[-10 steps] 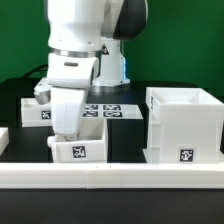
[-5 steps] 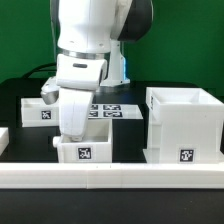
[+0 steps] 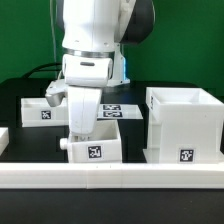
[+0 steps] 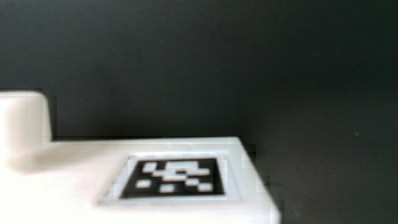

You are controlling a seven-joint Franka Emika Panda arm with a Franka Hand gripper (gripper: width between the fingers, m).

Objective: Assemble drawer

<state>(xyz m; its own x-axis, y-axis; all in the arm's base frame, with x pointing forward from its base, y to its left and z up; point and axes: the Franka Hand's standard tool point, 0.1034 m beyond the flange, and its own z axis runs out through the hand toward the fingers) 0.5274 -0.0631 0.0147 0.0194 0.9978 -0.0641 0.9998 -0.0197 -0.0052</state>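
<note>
The large white cube casing (image 3: pixel 185 125) stands at the exterior view's right, its tag facing front. A small white tray (image 3: pixel 108 146) with a tag sits in the middle, near the front bar. My gripper (image 3: pixel 82 128) reaches down from above onto the tray's left part, and its fingertips are hidden by the tray wall. It appears shut on that wall. A second tray (image 3: pixel 38 110) sits behind at the left. The wrist view shows the held tray's tagged white face (image 4: pixel 178 177) close up, over the dark table.
The marker board (image 3: pixel 112 108) lies flat behind the middle tray. A long low white border bar (image 3: pixel 110 178) runs along the front edge. A small white piece (image 3: pixel 3 136) shows at the far left. A narrow gap separates the tray and the casing.
My gripper and the middle tray have moved together toward the exterior view's right, closer to the casing. The casing and the left tray have not moved.
</note>
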